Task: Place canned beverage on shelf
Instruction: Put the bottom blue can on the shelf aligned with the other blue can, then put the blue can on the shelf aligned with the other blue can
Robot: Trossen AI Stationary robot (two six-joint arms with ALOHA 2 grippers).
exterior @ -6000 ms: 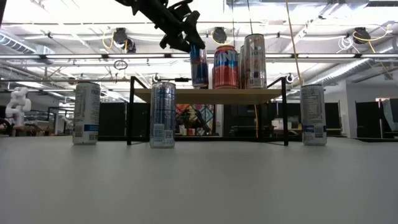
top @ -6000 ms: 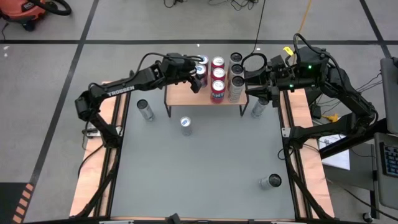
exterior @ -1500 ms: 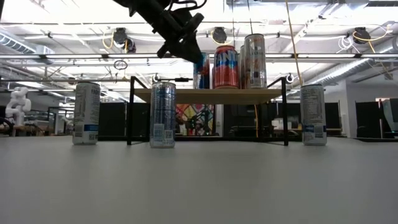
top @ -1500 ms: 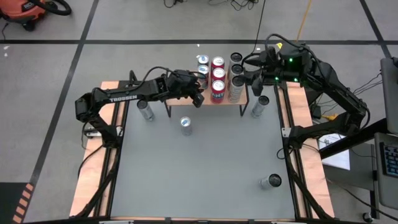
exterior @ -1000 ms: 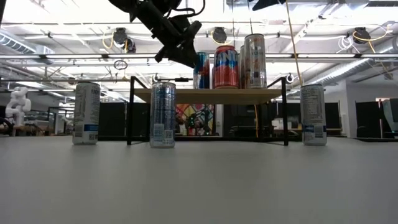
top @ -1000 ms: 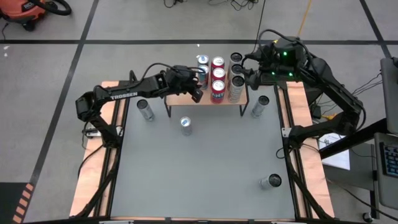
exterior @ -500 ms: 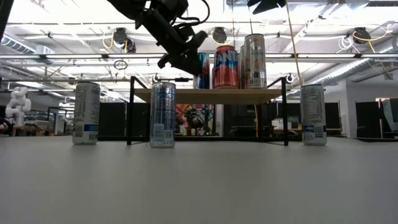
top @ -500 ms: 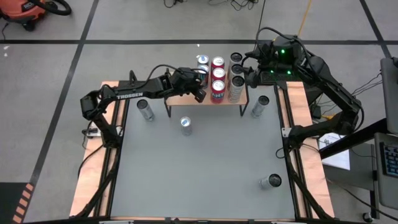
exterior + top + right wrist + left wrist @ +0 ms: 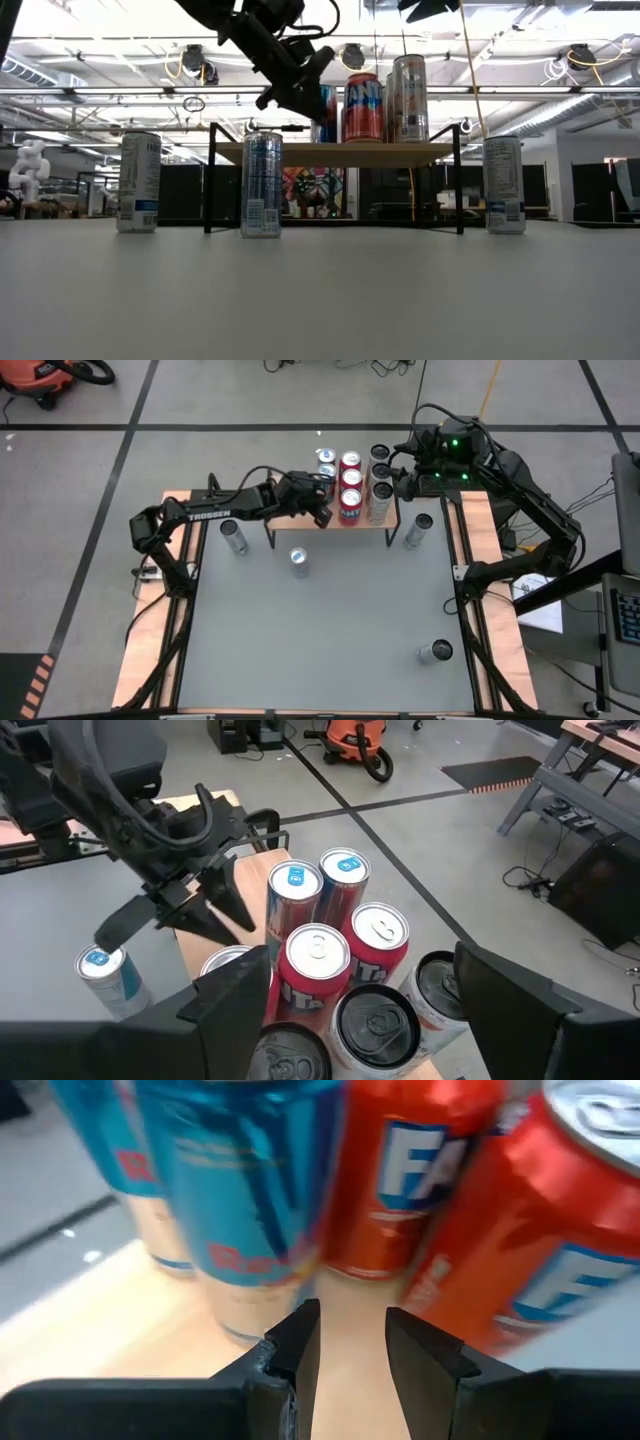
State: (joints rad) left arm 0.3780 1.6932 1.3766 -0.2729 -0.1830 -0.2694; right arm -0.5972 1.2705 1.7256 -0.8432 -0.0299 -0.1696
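The shelf (image 9: 290, 512), a low rack with a wooden top (image 9: 340, 153) on black legs, stands at the table's far edge. On it several cans stand upright: blue ones (image 9: 326, 472), red ones (image 9: 350, 481) and dark-topped ones (image 9: 381, 471). My left gripper (image 9: 352, 1342) hovers over the shelf's near left part (image 9: 322, 512). It is open by a narrow gap, holds nothing, and points at the space between a blue can (image 9: 250, 1190) and a red can (image 9: 560, 1250). My right gripper (image 9: 372, 1010) hangs open above the shelf's right end (image 9: 402, 482).
Three tall cans stand on the grey table: one left of the shelf (image 9: 233, 536), one in front of it (image 9: 299, 560), one at its right (image 9: 417, 529). Another can (image 9: 435, 652) is near the right front corner. Pale side boards (image 9: 170, 560) flank the table.
My left gripper has sunk a little and backed away from the blue cans on the shelf, with its finger gap now narrower. The nearer blue can has shifted a little; the other cans have not moved.
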